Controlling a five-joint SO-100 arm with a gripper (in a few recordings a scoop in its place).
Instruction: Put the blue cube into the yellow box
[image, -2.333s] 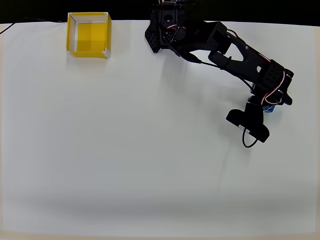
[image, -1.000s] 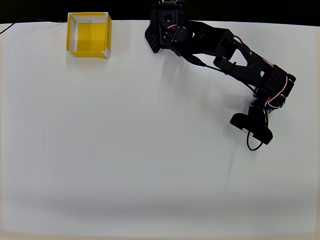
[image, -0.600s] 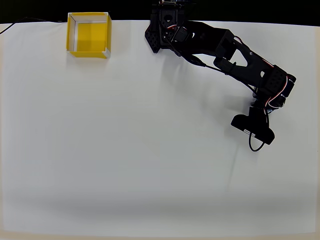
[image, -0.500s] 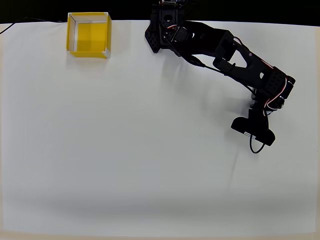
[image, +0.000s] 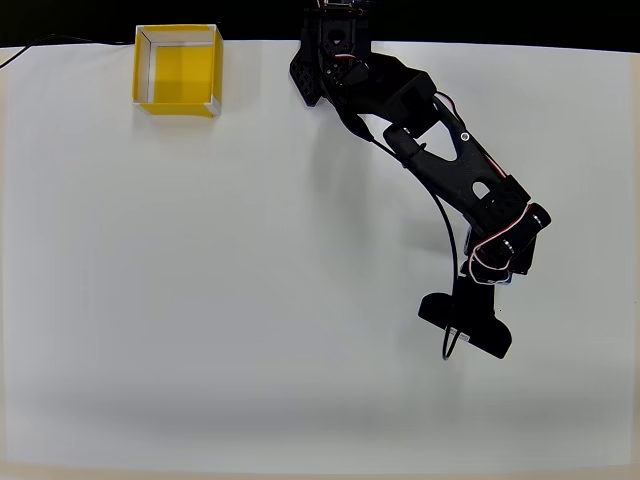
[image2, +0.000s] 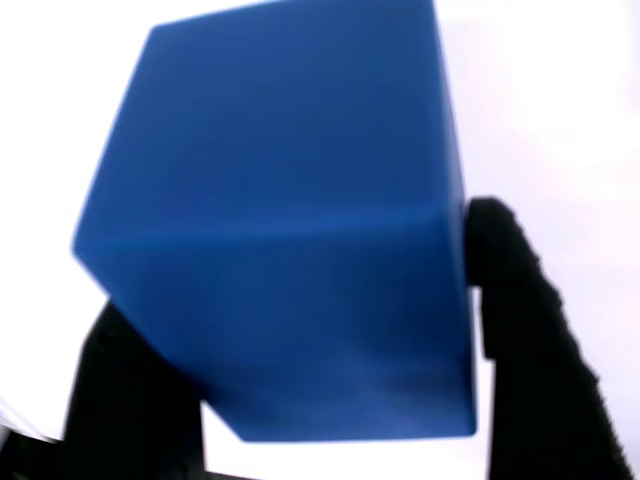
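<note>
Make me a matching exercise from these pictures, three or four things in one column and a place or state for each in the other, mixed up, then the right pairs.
Things:
1. blue cube
2. yellow box
3. gripper
4. table

Places or states:
A. white surface that bears the box
B. shut, a black finger on each side of a block
C. held between two fingers, close to the wrist camera
D. top left of the overhead view, open-topped, nothing in it

Pairs: 1-C, 2-D, 3-B, 4-A
</note>
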